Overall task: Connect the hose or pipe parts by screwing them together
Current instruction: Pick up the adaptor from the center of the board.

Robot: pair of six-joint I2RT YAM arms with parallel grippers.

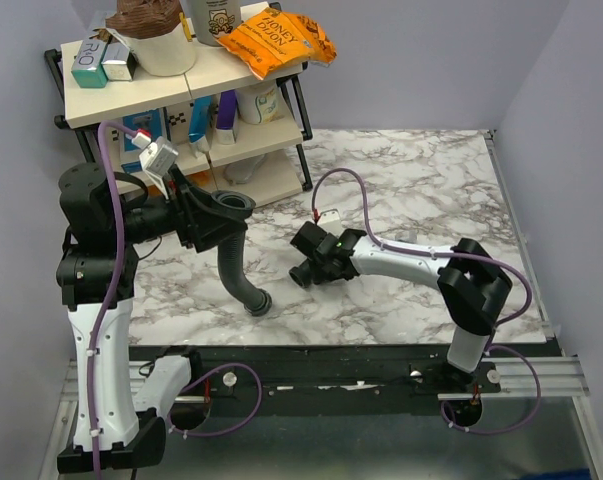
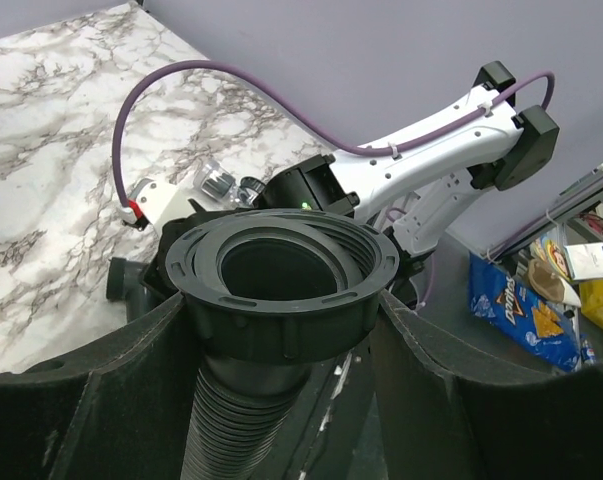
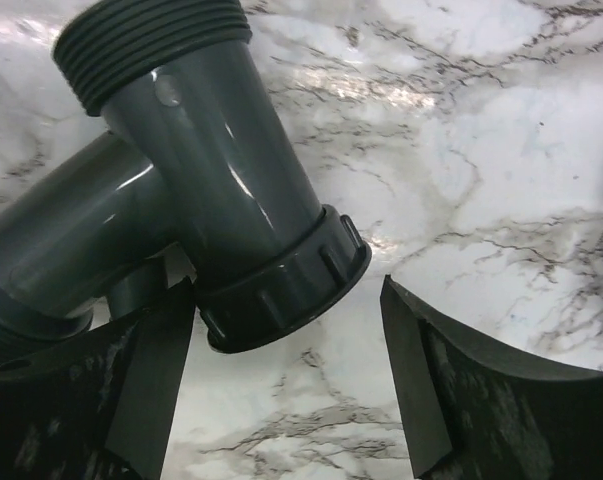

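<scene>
Reads as a robotics lab test cell: marble-patterned table (image 1: 431,200) boxed in by plain grey walls (image 1: 431,60) behind and beside it, left arm (image 1: 96,330) and right arm (image 1: 471,290) bolted to a metal rail (image 1: 541,375) at its near edge, prop shelf (image 1: 131,95) of snacks and bottles at its far-left corner.

left wrist view. the left gripper (image 2: 281,322) clasps the black ribbed hose (image 2: 236,430) at its collar (image 2: 281,340); the two padded fingers (image 2: 91,400) bear on opposite sides of the collar. the collar's wide threaded mouth faces the camera, and the ribbed length drops away below it. behind the collar the white right arm (image 2: 421,160), black at its joints, stretches across, with a green light near its wrist. a purple cable (image 2: 191,65) arches from it over the marbled table (image 2: 41,120), which meets the plain wall (image 2: 381,40) along one edge. a blue snack bag (image 2: 516,305) lies off the table, at right.
</scene>
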